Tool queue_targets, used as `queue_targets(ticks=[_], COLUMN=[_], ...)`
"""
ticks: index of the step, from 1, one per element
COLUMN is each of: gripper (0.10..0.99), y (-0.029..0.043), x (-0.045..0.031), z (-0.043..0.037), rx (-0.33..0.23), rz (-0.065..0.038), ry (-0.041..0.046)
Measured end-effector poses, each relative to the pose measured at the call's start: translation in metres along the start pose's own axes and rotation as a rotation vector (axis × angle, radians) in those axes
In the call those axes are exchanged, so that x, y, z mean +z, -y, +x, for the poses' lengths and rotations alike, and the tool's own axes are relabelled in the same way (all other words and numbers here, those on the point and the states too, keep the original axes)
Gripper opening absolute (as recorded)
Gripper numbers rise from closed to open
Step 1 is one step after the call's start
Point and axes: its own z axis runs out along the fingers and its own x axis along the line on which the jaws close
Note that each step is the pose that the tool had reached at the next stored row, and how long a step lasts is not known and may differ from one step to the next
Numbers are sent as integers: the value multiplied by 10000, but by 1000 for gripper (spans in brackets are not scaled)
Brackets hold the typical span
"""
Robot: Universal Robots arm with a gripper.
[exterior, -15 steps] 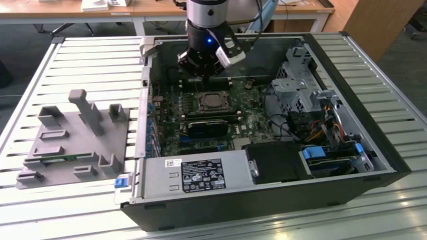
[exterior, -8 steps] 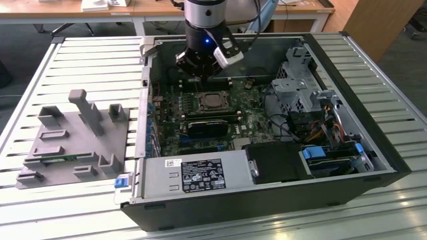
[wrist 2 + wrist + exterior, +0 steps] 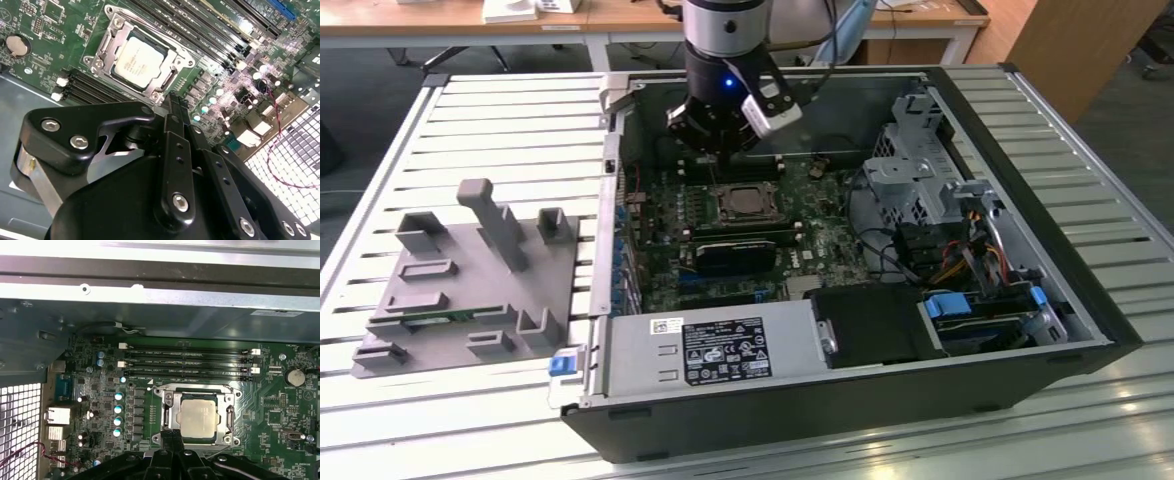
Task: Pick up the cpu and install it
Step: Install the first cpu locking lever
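My gripper [image 3: 172, 102], fingers pressed together and holding nothing, hangs just above the cpu [image 3: 198, 418], which lies in its motherboard socket [image 3: 198, 415] inside the open computer case [image 3: 1067, 240]; I judge keeping square over the chip and clear of the socket frame matters.

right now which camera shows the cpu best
The second wrist view: the cpu lies large and unobstructed in its socket frame. The first wrist view shows it whole but smaller, just past the gripper. The exterior view shows it small, below the arm.
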Motion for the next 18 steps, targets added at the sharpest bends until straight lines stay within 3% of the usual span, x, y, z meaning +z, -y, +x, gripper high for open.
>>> queue_targets(ticks=[7, 18], gripper=[106, 106], y=[-10, -95], x=[5, 27], z=[97, 253], rx=[1, 2], rz=[1, 0], ry=[-1, 0])
